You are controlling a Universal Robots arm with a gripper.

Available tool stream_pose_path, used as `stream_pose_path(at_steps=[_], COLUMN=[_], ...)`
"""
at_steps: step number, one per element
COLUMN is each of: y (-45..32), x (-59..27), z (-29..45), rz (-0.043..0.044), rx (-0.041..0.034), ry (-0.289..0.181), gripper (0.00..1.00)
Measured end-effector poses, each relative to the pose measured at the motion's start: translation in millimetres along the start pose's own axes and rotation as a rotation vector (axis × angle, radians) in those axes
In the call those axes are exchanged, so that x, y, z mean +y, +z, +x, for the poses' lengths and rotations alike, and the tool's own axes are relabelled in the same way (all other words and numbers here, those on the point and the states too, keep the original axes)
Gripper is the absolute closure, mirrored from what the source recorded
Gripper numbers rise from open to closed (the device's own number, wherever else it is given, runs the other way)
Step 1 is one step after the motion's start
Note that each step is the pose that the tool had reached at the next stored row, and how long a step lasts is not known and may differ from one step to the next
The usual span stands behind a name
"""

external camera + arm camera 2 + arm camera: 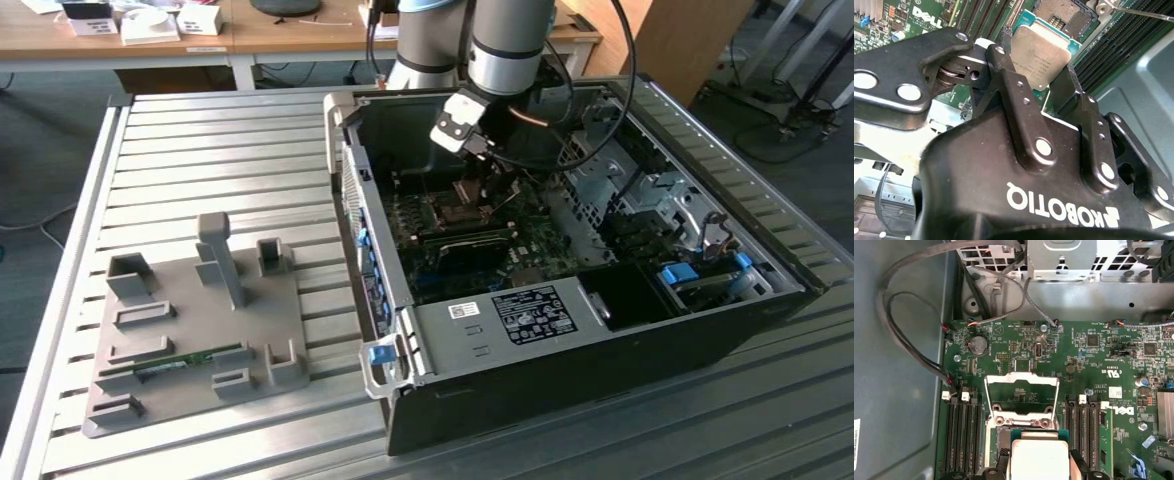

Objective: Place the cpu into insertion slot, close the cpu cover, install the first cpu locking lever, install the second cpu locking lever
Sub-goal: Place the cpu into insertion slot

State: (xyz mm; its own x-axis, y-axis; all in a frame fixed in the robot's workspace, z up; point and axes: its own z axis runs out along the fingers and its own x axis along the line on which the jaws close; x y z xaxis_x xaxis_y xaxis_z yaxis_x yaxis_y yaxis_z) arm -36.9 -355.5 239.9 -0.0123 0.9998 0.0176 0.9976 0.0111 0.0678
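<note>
In both wrist views my gripper (1034, 64) (1039, 469) is shut on the cpu (1041, 47) (1036, 450), a greyish-gold square chip clamped by two opposite edges between the black fingers (1016, 90). The chip hangs just above the motherboard, close to the insertion slot (1064, 14) (1000, 440), whose dark contact field lies uncovered. The cpu cover (1021, 377), a silvery windowed frame, is swung back from the socket on its hinge. A thin metal lever rod (1144, 14) runs beside the socket. In the exterior view the gripper (477, 190) reaches down inside the open black case (574, 380).
Long black memory slots (961, 435) (1084, 430) flank the socket. Black cables (909, 345) loop along the case wall. Drive cage metal (627, 190) and case walls close in around the arm. A grey fixture (187, 320) holding a green memory stick (174, 362) sits on the slatted table.
</note>
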Motion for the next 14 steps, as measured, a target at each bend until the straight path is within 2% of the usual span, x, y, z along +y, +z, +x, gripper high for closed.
stream_pose_path(at_steps=[5, 14], y=[0.1, 1.8], x=[0.0, -0.1], z=[0.0, 0.0], rz=[-0.0005, 0.0022], rx=[0.0082, 0.0086], ry=[0.021, 0.021], gripper=[0.46, 0.46])
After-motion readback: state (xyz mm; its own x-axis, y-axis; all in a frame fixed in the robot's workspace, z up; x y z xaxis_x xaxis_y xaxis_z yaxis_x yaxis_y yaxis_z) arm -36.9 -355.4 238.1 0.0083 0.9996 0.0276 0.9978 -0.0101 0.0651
